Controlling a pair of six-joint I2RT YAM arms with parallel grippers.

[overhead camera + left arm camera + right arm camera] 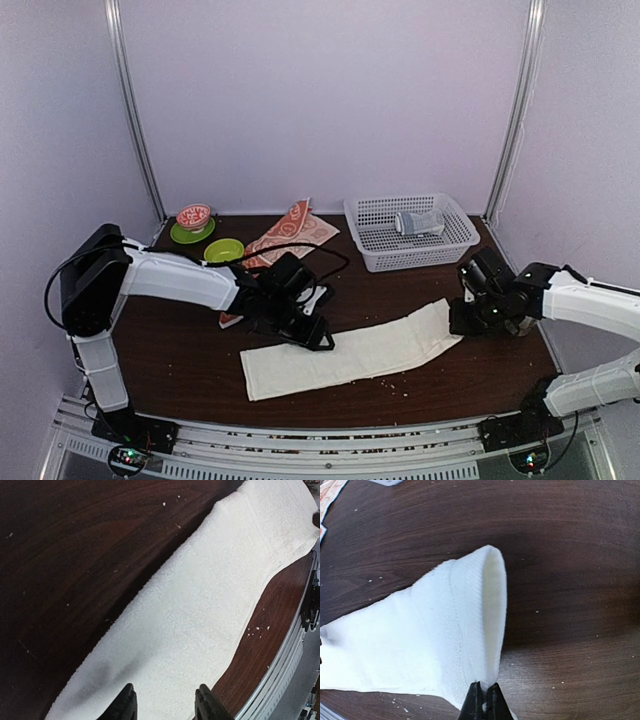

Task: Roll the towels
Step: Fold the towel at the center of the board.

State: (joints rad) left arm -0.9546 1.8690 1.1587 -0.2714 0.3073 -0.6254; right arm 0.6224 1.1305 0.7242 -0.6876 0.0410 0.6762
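My right gripper (484,700) is pinched tight on the edge of the white towel (350,355). That end is lifted off the tabletop (180,365) and curls over, and the rest lies flat in a long strip across the front. My left gripper (166,706) is partly open over the middle of that towel, by its back edge, with nothing between its fingers; only the ends of the fingers show at the bottom of its own view; I cannot tell if they touch the cloth.

The orange towel (292,232) lies at the back; my left arm (180,275) and a black cable cover its near part, so I cannot see its whole shape. A white basket (400,258) sits at the back right with a small grey bundle (420,222) inside. A red bowl (194,214) on a green plate (185,237) sits at the back left, with a second green dish (224,250) just beside it. Little pale crumbs dot the tabletop.
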